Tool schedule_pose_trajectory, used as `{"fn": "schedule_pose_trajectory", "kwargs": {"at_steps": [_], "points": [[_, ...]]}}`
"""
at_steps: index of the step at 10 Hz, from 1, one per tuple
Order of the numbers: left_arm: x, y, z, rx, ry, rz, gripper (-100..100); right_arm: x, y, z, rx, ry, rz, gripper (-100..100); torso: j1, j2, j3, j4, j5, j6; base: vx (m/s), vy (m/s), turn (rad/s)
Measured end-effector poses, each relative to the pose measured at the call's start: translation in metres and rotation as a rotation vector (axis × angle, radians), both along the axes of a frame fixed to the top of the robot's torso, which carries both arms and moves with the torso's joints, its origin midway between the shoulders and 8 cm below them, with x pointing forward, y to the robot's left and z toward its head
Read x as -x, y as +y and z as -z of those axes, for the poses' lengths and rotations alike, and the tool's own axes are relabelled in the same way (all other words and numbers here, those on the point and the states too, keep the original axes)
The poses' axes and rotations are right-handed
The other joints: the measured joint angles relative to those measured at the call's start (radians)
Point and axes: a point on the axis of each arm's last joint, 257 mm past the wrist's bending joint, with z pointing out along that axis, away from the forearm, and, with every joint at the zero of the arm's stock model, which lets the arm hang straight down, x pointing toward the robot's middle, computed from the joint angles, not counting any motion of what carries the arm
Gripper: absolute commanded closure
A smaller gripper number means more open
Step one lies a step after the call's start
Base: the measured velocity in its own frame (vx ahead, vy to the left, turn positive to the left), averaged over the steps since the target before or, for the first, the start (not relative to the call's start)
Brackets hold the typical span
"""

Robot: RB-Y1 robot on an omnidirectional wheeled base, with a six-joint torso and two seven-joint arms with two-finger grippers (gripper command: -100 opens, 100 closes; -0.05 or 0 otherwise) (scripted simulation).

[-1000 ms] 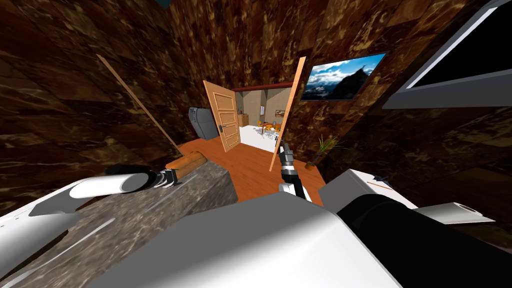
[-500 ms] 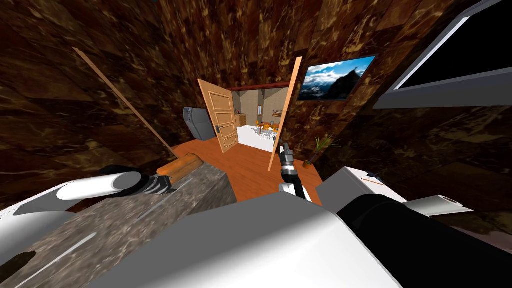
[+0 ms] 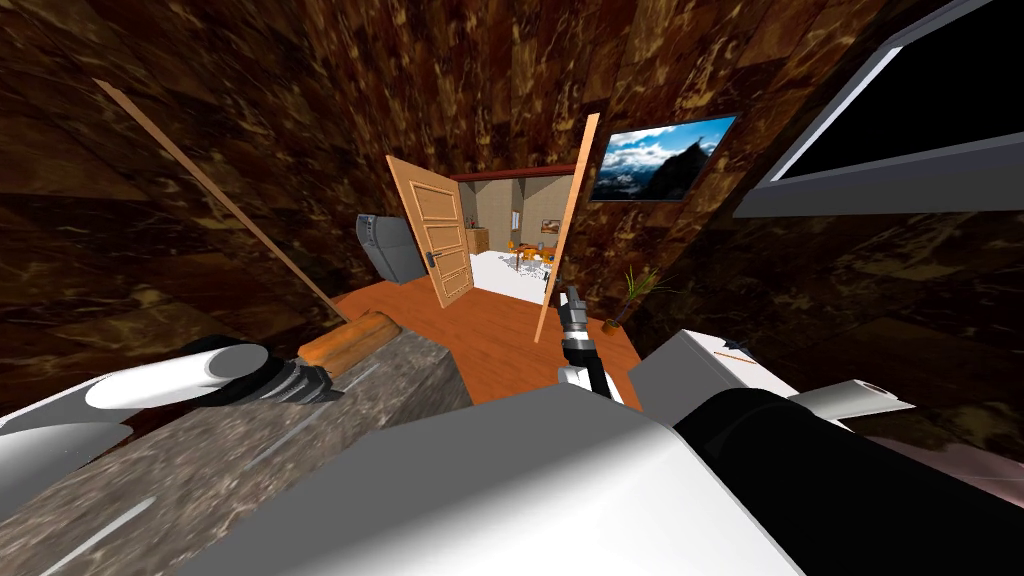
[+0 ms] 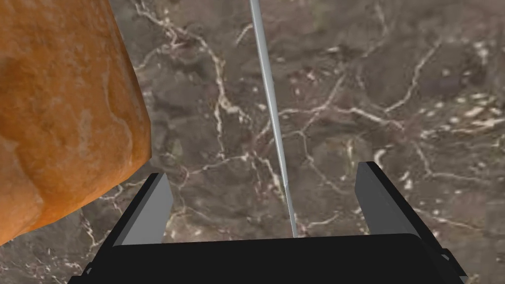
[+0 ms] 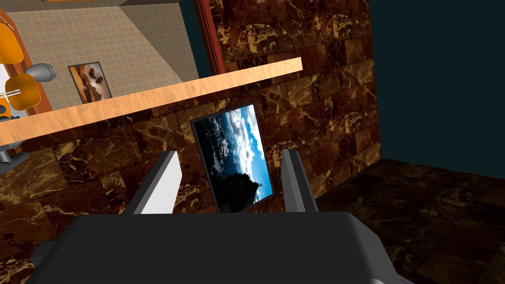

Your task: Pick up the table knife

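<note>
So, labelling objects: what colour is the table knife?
The table knife is plain grey; left wrist view.

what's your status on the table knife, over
Left tool open, fingers either side of the table knife, which lies flat on the marbled counter. Right tool open, empty, held out front. Orange-brown loaf close beside one finger.

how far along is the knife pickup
The reach looks done: the left gripper sits low over the marbled counter, with the table knife running between its jaws. In hand: the grasp itself, jaws open, nothing gripped yet. Left: shut on the knife and lift it.
</note>
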Motion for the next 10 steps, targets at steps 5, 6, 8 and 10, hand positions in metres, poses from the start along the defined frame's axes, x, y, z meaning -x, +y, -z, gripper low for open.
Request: {"fn": "schedule_pose_trajectory", "kwargs": {"at_steps": [5,6,8,10], "points": [[0.031,0.001,0.012,0.095,0.107,-0.131,0,0.000,0.000,0.000,0.000,0.000,0.000,0,-0.001,0.003,0.002,0.001,0.000,0.000,0.000,0.006,-0.020],[0.031,0.001,0.012,0.095,0.107,-0.131,-100,0.000,0.000,0.000,0.000,0.000,0.000,0,-0.001,0.003,0.002,0.001,0.000,0.000,0.001,0.001,-0.012],[0.035,-0.001,0.030,0.097,0.109,-0.136,-100,0.000,0.000,0.000,0.000,0.000,0.000,0,-0.001,0.002,0.001,0.001,0.000,0.000,0.002,0.000,-0.011],[0.035,-0.001,0.031,0.096,0.107,-0.136,100,0.000,0.000,0.000,0.000,0.000,0.000,0,-0.001,0.003,0.001,0.001,0.000,0.000,0.000,0.000,0.000]]}}
